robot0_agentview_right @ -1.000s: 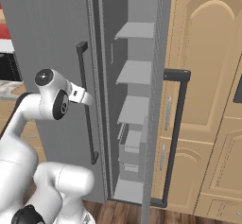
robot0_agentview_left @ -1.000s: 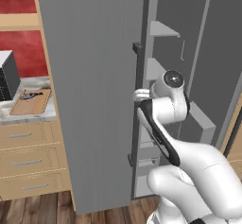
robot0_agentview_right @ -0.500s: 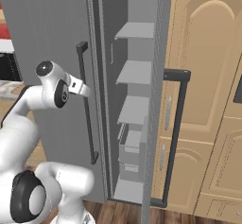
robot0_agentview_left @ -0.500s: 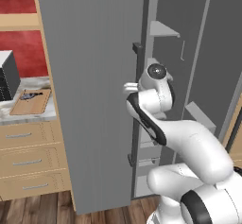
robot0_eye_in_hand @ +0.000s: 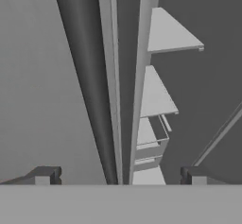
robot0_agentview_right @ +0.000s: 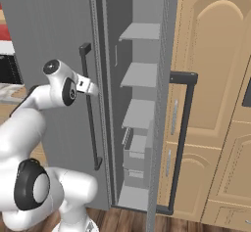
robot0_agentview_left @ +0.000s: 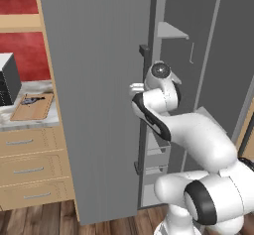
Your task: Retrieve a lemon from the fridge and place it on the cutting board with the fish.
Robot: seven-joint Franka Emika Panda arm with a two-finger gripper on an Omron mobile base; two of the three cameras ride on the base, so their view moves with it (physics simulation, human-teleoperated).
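fridge (robot0_agentview_right: 59, 40) right door wide open — handle (robot0_agentview_right: 90, 106) beside

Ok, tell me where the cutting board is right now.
In the left base view the cutting board lies on the counter at far left, above the wooden drawers, left of the fridge door, with the fish on it.

Your arm (robot0_agentview_left: 193, 135) is glossy white, built of rounded segments with dark bands and black caps at the joints; the claw (robot0_eye_in_hand: 118, 176) ends in two small dark fingertips.

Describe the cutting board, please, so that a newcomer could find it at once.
Start at the tall grey fridge and look left to the pale counter above the wooden drawers. The cutting board lies there: a flat light-brown rectangle with a small dark fish on it, beside the black microwave.
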